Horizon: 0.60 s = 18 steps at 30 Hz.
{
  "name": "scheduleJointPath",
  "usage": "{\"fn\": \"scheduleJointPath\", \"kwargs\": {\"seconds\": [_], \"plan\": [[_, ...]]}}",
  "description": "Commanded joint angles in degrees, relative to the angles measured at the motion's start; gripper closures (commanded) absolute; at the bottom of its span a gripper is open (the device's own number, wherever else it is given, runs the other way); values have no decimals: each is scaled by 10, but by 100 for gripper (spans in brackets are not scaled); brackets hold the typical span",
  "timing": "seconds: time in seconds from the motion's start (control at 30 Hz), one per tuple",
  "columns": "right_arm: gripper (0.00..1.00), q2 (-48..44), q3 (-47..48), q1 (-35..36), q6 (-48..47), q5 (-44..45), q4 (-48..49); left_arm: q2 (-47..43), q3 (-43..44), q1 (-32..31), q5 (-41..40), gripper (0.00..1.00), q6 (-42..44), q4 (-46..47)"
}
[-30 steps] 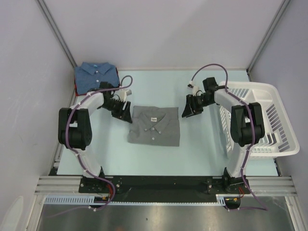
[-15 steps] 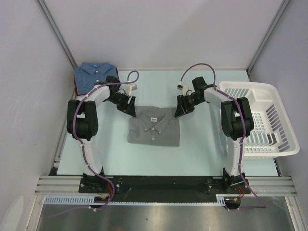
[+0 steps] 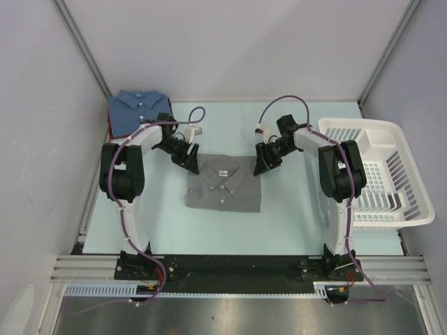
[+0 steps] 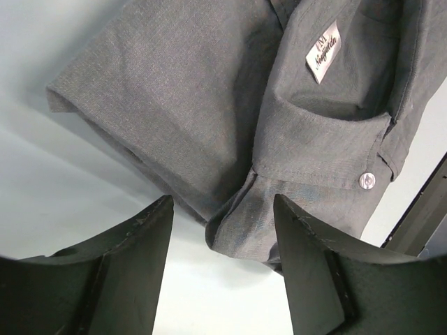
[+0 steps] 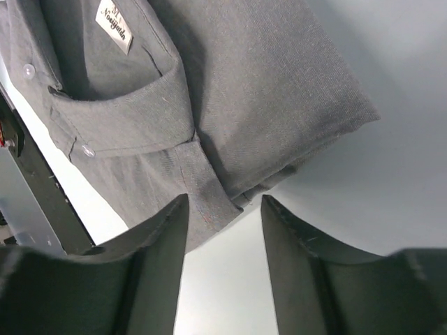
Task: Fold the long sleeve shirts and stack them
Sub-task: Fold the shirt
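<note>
A mid-grey long sleeve shirt lies folded in the middle of the table, collar toward the back. A blue long sleeve shirt lies folded at the back left, with a dark red edge showing under it. My left gripper is open at the grey shirt's back left corner. In the left wrist view the grey shirt has a folded edge reaching between the spread fingers of this gripper. My right gripper is open at the back right corner. There the grey shirt ends just at the gripper's fingertips.
A white slatted basket stands at the right edge of the table, behind the right arm. Grey walls close in the back and both sides. The arm bases sit on the black rail at the near edge.
Both grippers have moved a little inward and down, at the grey shirt's two collar-side corners. Their fingers have spread a little wider.
</note>
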Motion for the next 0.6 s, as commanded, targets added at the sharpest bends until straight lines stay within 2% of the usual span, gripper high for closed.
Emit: {"fn": "scheduleJointPath", "kwargs": {"seconds": [0.0,0.13,0.3,0.33,0.43,0.5,0.57], "plan": [[56,-1,-3,1,-7,-12,-9,-2,6,1,15,35,23,-9],[64,-7,-9,1,0,-39,-6,-7,-1,4,7,33,23,-10],[83,-14,-21,0,14,-51,2,-11,0,20,21,35,12,-15],[85,-16,-21,-1,16,-51,3,-11,0,24,26,38,12,-19],[100,-27,-30,-2,24,-52,13,-21,-1,27,47,45,26,-41],[100,-32,-32,-3,30,-53,18,-28,-6,27,56,50,33,-57],[100,-39,-36,-3,39,-53,20,-31,-9,27,66,61,40,-62]]}}
